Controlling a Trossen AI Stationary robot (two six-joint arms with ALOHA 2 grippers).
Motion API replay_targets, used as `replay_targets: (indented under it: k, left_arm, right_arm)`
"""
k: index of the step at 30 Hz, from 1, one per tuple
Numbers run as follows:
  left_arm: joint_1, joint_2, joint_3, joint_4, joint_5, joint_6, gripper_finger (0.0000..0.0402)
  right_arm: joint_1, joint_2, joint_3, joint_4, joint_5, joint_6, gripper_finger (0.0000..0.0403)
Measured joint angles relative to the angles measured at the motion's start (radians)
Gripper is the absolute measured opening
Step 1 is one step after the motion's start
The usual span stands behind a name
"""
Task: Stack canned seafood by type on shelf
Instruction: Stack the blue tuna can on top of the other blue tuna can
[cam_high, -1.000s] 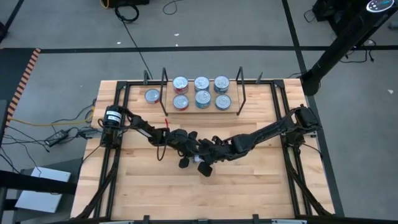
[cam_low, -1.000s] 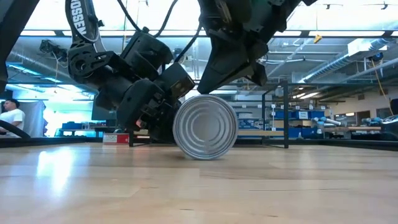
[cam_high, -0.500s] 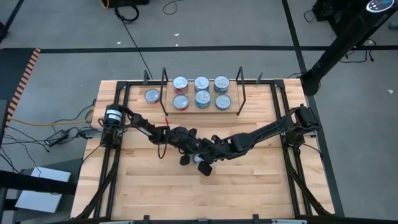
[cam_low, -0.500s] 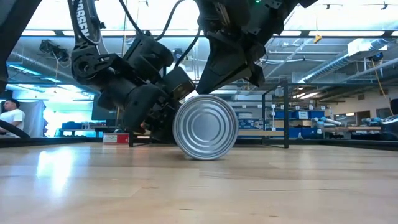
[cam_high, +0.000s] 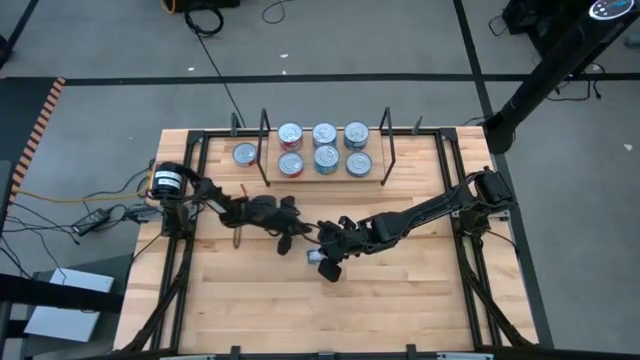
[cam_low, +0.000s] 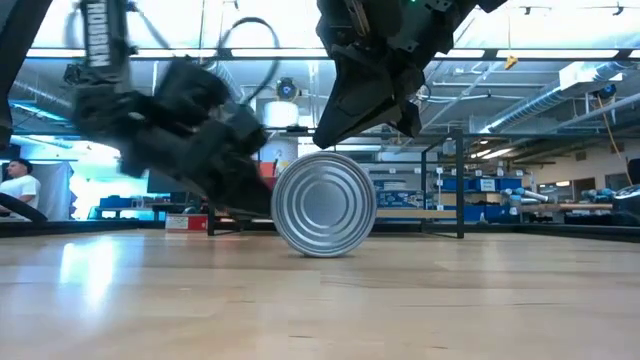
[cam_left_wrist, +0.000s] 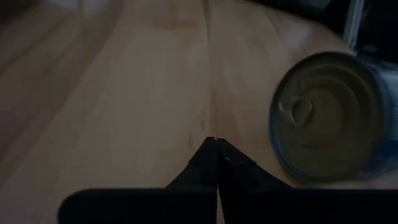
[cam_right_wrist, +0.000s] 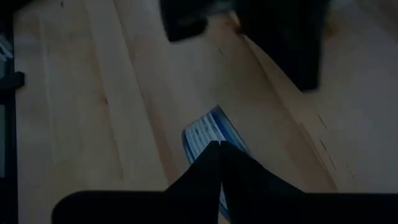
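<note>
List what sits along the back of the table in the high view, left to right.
Lone tin → left wire end frame → six tins on the shelf in two rows of three → right wire end frame.

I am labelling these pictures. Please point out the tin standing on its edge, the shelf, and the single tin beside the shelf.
tin on its edge (cam_low: 323, 203), low view, middle of its round silver face
shelf (cam_high: 383, 158), high view, right wire frame
single tin (cam_high: 245, 154), high view, its lid
</note>
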Motion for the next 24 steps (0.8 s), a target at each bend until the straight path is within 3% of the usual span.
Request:
replay_targets:
  k: [7,12,19,24]
  left_arm:
    - [-0.058,-0.023,-0.162,0.204,-0.048,-0.131,0.0001]
    - [-0.095,-0.022,-0.181,0.219,-0.109,-0.157,0.0001]
    - [-0.105,-0.022,-0.180,0.214,-0.127,-0.157,0.0001]
    - [-0.105,-0.022,-0.179,0.211,-0.131,-0.157,0.0001]
  right_arm:
    - [-0.006,-0.032,0.006,-0.001,-0.076,-0.080,0.0056]
    - [0.001,-0.035,0.076,-0.097,-0.117,-0.174,0.0124]
    - [0.001,-0.033,0.134,-0.166,-0.095,-0.278,0.0233]
    - [-0.016,-0.011,0.136,-0.156,-0.091,-0.296,0.0281]
